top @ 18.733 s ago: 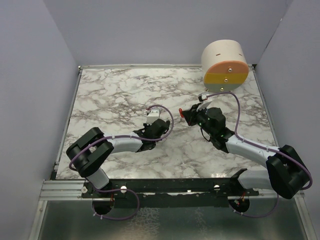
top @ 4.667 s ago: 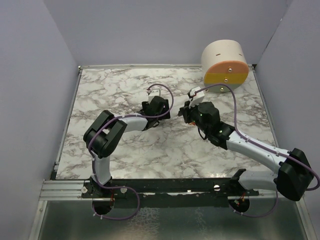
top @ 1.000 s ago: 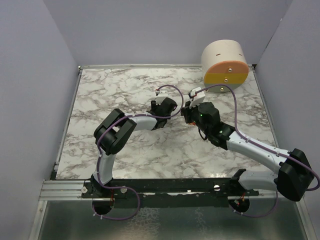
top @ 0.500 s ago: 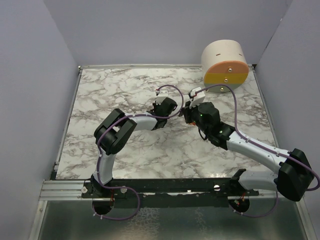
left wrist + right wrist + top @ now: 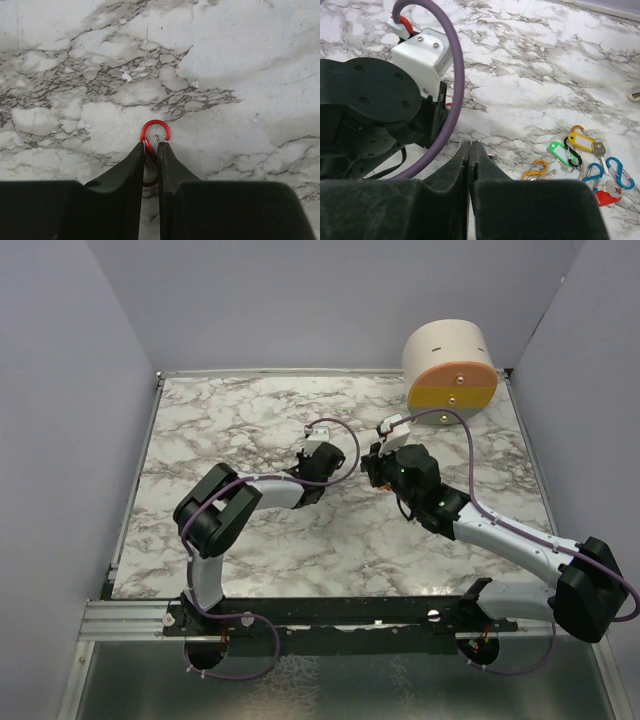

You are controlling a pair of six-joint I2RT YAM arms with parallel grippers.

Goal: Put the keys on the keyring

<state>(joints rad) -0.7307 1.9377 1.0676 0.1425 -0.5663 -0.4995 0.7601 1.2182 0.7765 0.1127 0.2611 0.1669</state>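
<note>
1. The left end effector [image 5: 151, 148] is pinching a red keyring loop [image 5: 155, 131]. Its fingers are nearly closed, with just a sliver of a gap where the wire sits. The curved end of the loop is sticking out past the tips over the marble tabletop [image 5: 240, 65]. Can't tell if the loop is touching the surface or hanging just off it.
2. The right end effector [image 5: 470, 147] is sitting with its fingers pressed flat together. From its own camera I'm not making out anything between them.
3. From overhead, the left arm [image 5: 265, 485] is reaching in from the near left and the right arm [image 5: 480, 525] from the near right. The two tips are ending up just beside each other around the middle of the tabletop.
4. The keys [image 5: 580, 141] are lying in a little cluster on the tabletop, near the right end effector, showing up on the right side of its wrist view. There's a green-headed key [image 5: 559, 151], a yellow one next to it and a red head [image 5: 605, 198] at the edge of the bunch. An orange loop [image 5: 536, 169] and a couple of blue loops [image 5: 620, 172] are mixed in with them.
5. A beige drum [image 5: 450, 368] with an orange and yellow face is sitting in the far right corner, well apart from all that.
</note>
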